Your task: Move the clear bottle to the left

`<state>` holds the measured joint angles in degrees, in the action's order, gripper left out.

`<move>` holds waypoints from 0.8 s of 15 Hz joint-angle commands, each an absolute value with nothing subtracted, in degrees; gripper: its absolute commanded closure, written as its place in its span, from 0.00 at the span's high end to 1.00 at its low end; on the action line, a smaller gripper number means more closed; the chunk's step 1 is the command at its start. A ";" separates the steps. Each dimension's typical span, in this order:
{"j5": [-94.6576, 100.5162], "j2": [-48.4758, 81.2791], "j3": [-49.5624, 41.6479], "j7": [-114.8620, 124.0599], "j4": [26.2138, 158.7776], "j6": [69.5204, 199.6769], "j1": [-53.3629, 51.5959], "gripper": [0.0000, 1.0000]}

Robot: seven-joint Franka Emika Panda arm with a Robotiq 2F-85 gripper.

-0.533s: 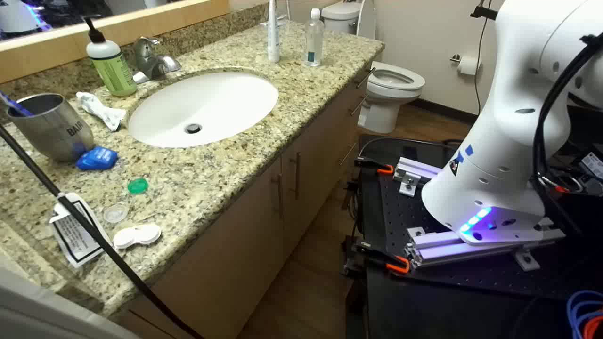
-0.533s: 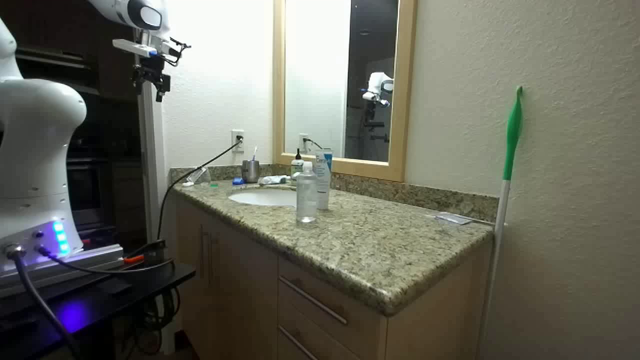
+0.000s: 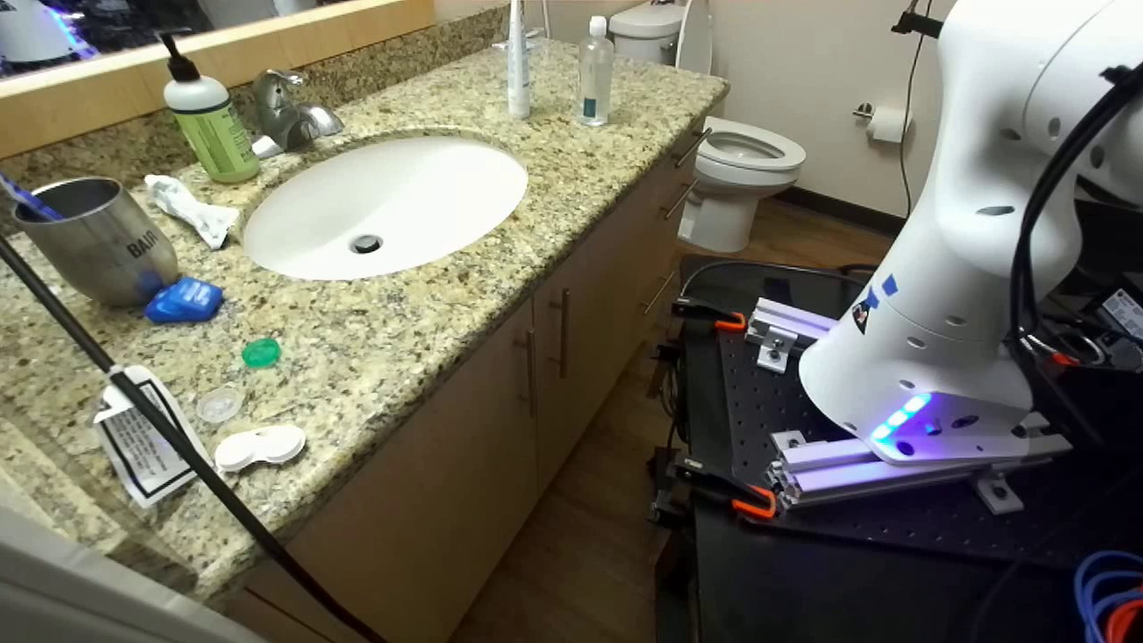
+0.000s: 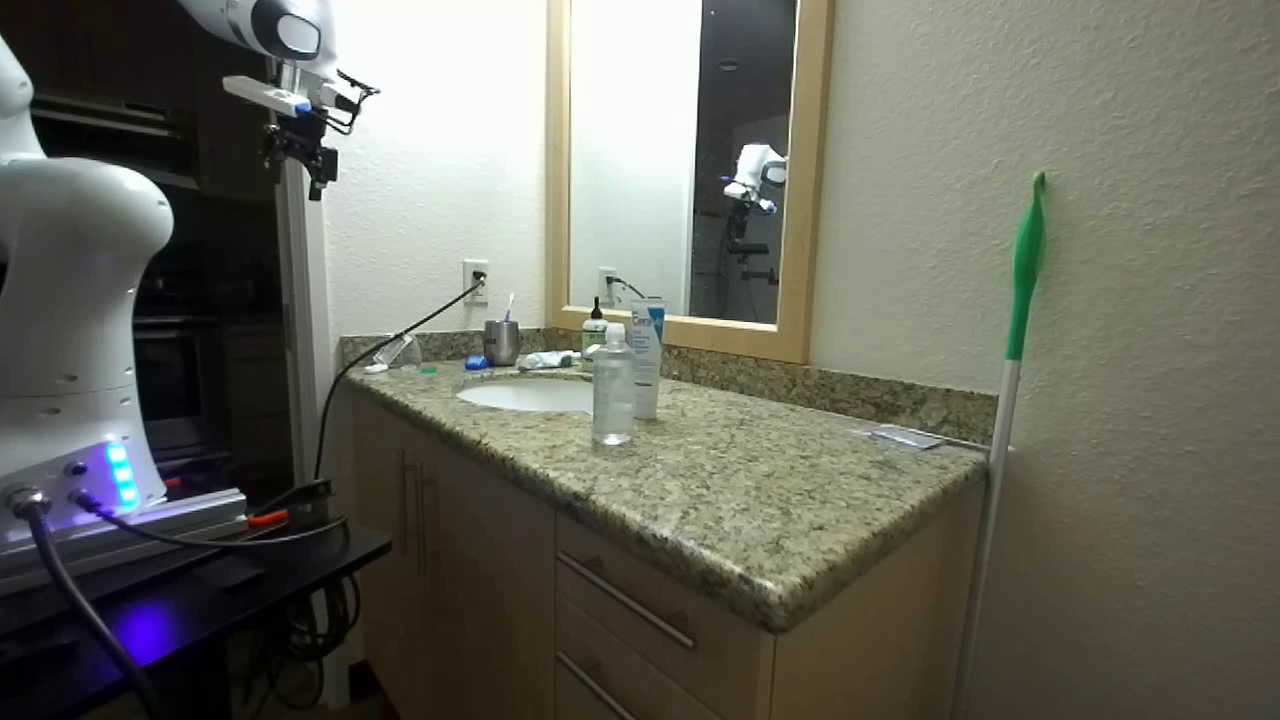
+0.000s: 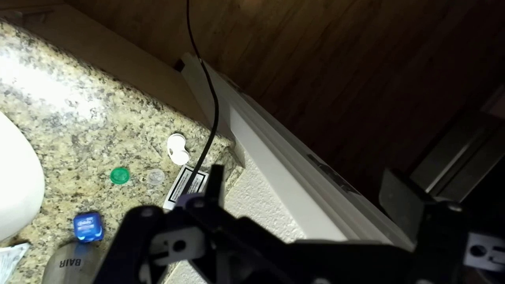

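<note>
The clear bottle (image 3: pixel 595 76) with its white cap and small teal label patch stands upright on the granite counter, past the sink. In an exterior view it stands upright near the counter's front edge (image 4: pixel 613 390), partly in front of a white tube. It is out of the wrist view. My gripper (image 4: pixel 318 178) is high above and well away from it, off the far end of the counter. In the wrist view the gripper (image 5: pixel 303 189) is open, its fingers wide apart with nothing between them.
The white tube (image 4: pixel 646 360) stands close beside the bottle. The sink (image 3: pixel 384 210), green pump bottle (image 3: pixel 212 125), steel cup (image 3: pixel 98 241), blue floss box (image 5: pixel 88 227) and lens case (image 5: pixel 178 149) are on the counter. A black cable (image 4: pixel 400 335) crosses the far end. A mirror hangs behind.
My gripper has shifted very slightly upward. The clear bottle and the other things on the counter have not moved.
</note>
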<state>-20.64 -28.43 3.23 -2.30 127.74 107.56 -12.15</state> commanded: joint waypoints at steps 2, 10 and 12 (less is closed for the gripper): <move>-15.16 -26.52 6.01 3.82 127.96 110.94 -7.73 1.00; 0.66 -32.15 -5.60 6.26 139.71 110.36 8.37 1.00; 3.22 -33.58 -9.33 6.48 141.29 109.45 12.86 1.00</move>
